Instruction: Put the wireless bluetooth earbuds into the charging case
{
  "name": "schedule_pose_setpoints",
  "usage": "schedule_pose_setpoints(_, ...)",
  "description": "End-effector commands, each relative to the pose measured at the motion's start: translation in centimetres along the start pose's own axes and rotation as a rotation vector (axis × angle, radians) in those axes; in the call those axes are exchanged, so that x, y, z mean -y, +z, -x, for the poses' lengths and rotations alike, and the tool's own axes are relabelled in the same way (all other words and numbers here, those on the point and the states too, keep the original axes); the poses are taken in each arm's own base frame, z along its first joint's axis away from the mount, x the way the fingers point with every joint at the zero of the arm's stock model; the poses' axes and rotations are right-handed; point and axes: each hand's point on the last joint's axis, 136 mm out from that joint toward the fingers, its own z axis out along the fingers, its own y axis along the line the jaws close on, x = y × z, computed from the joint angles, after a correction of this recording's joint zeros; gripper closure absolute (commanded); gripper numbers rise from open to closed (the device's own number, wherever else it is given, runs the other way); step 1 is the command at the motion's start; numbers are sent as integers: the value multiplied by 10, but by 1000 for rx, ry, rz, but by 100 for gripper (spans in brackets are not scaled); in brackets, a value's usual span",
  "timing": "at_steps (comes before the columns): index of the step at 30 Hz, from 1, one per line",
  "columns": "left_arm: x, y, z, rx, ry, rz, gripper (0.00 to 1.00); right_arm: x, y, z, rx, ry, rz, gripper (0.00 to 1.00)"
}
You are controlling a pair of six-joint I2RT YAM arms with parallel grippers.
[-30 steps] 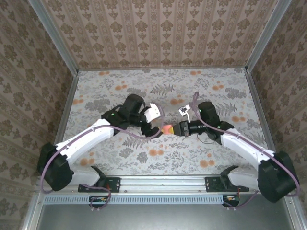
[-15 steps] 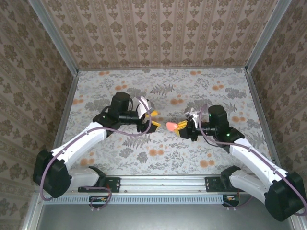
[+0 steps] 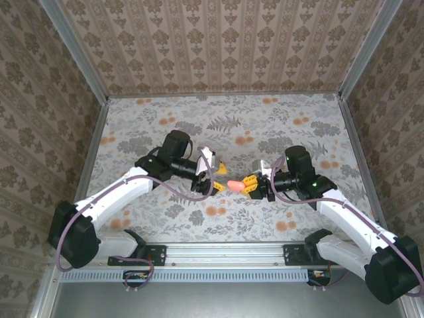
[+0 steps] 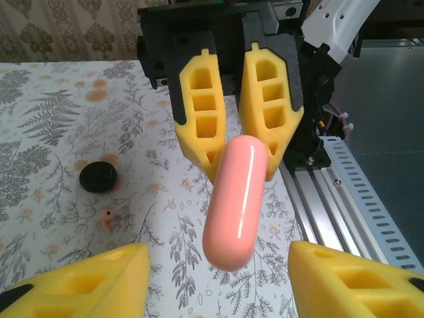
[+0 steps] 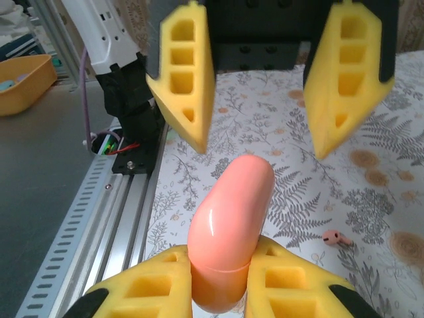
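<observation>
Between the right gripper (image 5: 222,262) fingers (image 5: 142,291): the case (image 5: 232,218), clamped at one end, jaws tight on both sides. Case is pink, glossy and looks shut, with a thin seam showing just above the pads. It sticks straight out past the fingertips, up off the table (image 5: 278,119), free end aimed at the left gripper (image 5: 260,149). Left jaws are wide apart and face the right jaws head-on.

In the left wrist view the free end of the case reaches about level with the left fingers (image 4: 86,281). It sits in the gap between them, space on each side, no contact that I can see. From the top view the two grippers meet tip to tip near mid-table, the case between them. Left jaws are just beside its free end, right jaws closed on the other end.

Below and to the side of the jaws, on the table: a tiny pink piece (image 4: 107,219), can't tell what it is. Farther out from the left jaws, past that piece: a round black disc (image 4: 98,177), lying flat, well apart from the case. Beyond the right jaws: the rail (image 4: 331,192) at the table edge.
</observation>
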Motion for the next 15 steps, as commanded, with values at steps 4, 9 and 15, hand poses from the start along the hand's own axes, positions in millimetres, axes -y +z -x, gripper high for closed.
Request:
schedule_pose_setpoints(4, 9, 10, 6, -6, 33, -91, 51, -7, 0, 24, 59, -100, 64, 81)
schedule_pose_setpoints(9, 13, 15, 6, -13, 37, -115, 60, -7, 0, 26, 62, -103, 65, 82)
schedule_pose_setpoints(15, 18, 18, 6, -19, 40, -135, 76, -5, 1, 25, 60, -104, 59, 81)
